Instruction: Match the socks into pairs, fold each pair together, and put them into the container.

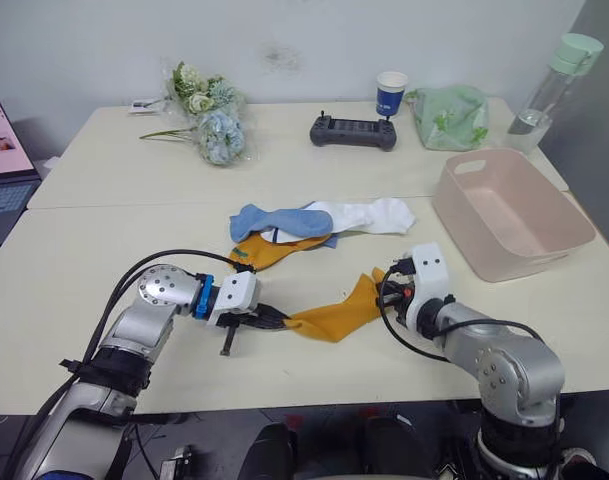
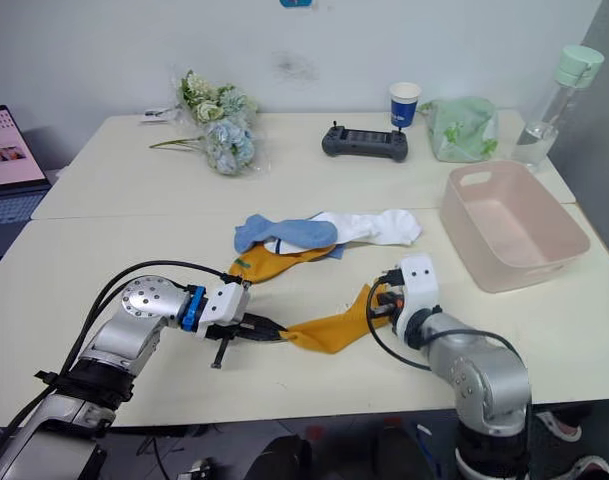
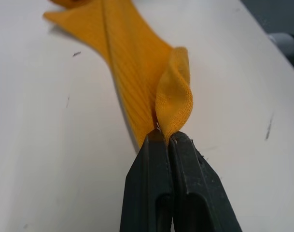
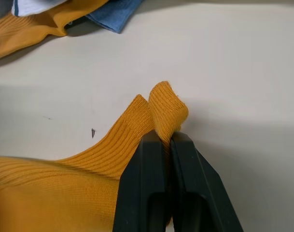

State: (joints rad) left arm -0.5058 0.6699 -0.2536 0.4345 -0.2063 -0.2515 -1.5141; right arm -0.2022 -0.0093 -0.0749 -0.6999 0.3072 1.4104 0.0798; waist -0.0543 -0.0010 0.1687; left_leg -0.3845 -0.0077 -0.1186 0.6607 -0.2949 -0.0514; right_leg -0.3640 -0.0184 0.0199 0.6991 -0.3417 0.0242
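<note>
Pinched tight on one end of a mustard sock (image 1: 334,312), the left gripper (image 1: 274,321) has its two black fingers (image 3: 159,193) pressed together with a fold of the ribbed fabric caught between their tips. That sock lies on the table (image 1: 74,260), stretched between the two arms. At its other end the right gripper (image 1: 386,292) is clamped the same way, its fingers (image 4: 147,193) squeezed on a small bunched fold of the cloth. Holding both ends at once looks meant to keep the sock flat and straight, so it can be lifted and laid over its match without crumpling.

Beyond the held sock, toward the far side of the table, lies the pile of remaining socks. The second mustard sock (image 1: 269,250) is the nearest part of that pile, partly under a blue sock (image 1: 279,219), with a white sock (image 1: 374,214) trailing off to the right of the blue one. The held sock and its partner lie near each other but apart, so I judge the pairing of the mustard two is the step in hand and no fold is made yet.

To the right of the held sock, and well apart from it, stands the pink tub (image 1: 556,240), with no sock in it; it waits there as the drop point within the right arm's reach.
</note>
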